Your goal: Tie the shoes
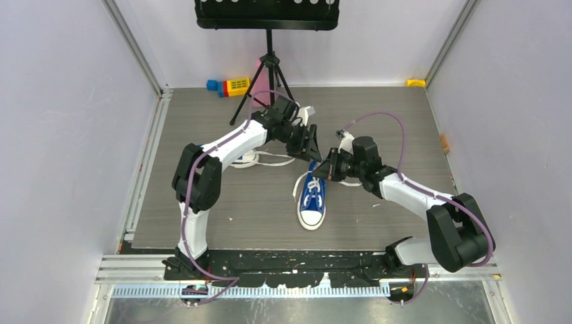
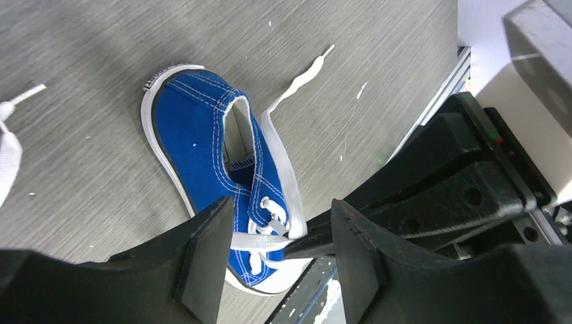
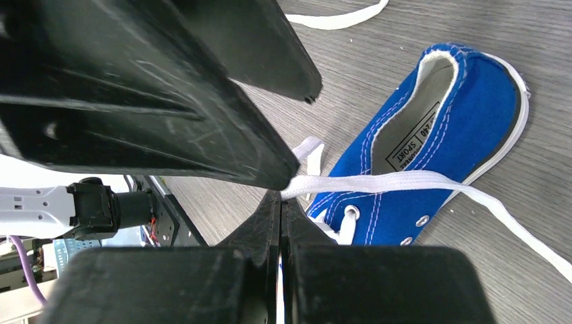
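One blue sneaker [image 1: 311,200] with a white toe cap lies mid-table, toe towards the arms. It also shows in the left wrist view [image 2: 209,142] and the right wrist view [image 3: 438,128]. My right gripper [image 1: 325,169] is shut on its white lace [image 3: 378,181] and holds it taut just above the eyelets; the pinch is at the jaw tips [image 3: 282,197]. My left gripper [image 1: 312,145] is open above the shoe, its fingers [image 2: 209,250] astride the stretched lace [image 2: 260,241], not gripping it. The second shoe is mostly hidden behind the left arm.
A black tripod stand [image 1: 268,67] stands at the back centre, with coloured toy blocks [image 1: 229,86] beside it. A loose white lace [image 1: 263,159] lies under the left forearm. White walls enclose the table on three sides.
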You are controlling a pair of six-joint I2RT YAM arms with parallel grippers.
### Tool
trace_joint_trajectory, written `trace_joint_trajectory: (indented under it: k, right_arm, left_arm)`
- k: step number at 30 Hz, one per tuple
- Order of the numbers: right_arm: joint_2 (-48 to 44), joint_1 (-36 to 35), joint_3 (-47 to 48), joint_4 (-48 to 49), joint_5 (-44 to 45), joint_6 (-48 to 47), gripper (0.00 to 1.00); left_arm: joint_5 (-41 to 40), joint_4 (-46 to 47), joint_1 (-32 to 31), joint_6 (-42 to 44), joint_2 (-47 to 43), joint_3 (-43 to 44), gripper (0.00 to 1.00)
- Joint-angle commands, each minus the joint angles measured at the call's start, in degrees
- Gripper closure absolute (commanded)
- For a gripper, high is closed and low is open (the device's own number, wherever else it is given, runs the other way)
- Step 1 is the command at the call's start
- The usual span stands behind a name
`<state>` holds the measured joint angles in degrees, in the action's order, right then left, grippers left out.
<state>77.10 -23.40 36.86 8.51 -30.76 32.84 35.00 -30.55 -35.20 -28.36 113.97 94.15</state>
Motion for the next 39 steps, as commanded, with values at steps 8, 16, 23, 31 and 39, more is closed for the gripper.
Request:
trace_joint_trajectory:
  k: [8,16,23,31,39]
  right_arm:
    - [-0.7,-0.6,0.6,1.8,-0.8,-1.1,1.00]
    - [-1.0,-0.6,0.5,0.9,-0.1,-1.0,1.00]
    - [-1.4,-0.6,0.3,0.1,0.7,-0.9,1.00]
    - [-1.8,-0.6,0.3,-0.9,1.4,-1.0,1.00]
    - [-1.9,-0.6,0.3,-1.6,1.9,-0.8,1.00]
  left_arm:
    - [5.3,-10.0,-3.2,0.6,7.1,9.0,0.47]
    - [8.5,-8.7,-3.3,-1.3,10.3,9.7,0.64]
    - [11.0,-9.1,-3.0,-0.5,9.6,8.9,0.89]
    - [11.6,6.1,1.1,-8.1,2.5,-1.8,0.99]
    - [9.7,21.4,5.4,-15.1,-4.4,-14.7,0.84]
